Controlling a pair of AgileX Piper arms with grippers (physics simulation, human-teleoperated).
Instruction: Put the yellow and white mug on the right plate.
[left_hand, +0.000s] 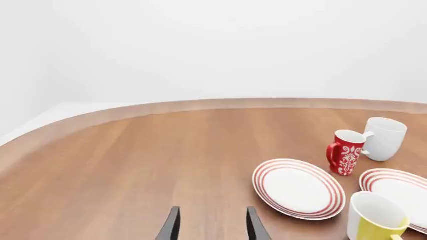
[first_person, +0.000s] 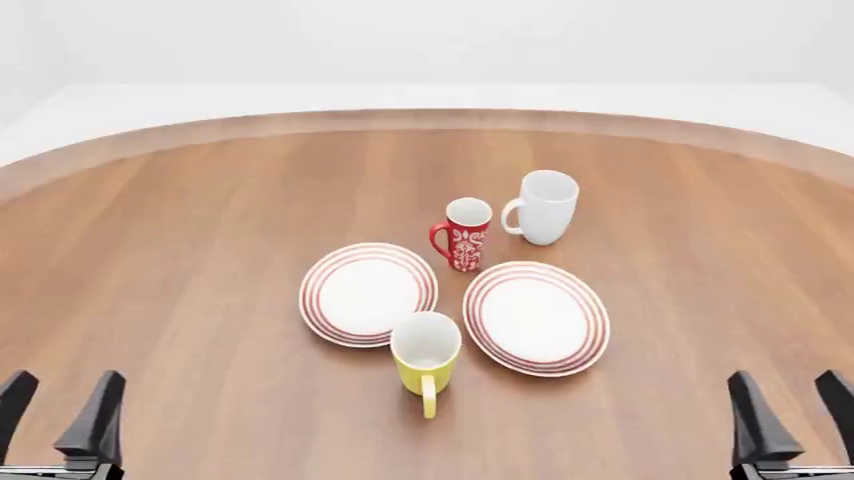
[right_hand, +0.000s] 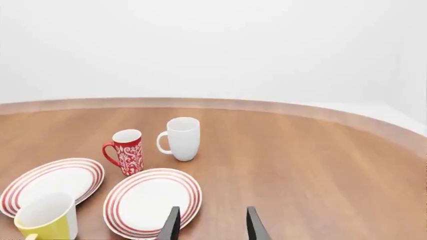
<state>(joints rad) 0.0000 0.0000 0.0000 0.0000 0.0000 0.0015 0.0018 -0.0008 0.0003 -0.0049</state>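
Standing upright, yellow mug (first_person: 426, 353) seemingly just beside right plate (first_person: 537, 317).

Bare simulated tabletop scene: round wooden table (first_person: 200, 250), blank white surroundings, no room features.

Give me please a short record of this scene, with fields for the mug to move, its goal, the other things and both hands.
mug to move: yellow and white mug, upright on the table, handle toward the arms
goal: right plate, nothing on it
mug position: near side, before the gap between the two plates
other plate: left plate, nothing on it
other mugs: red mug and white mug, beyond the plates
left hand: open, holds nothing
right hand: open, holds nothing
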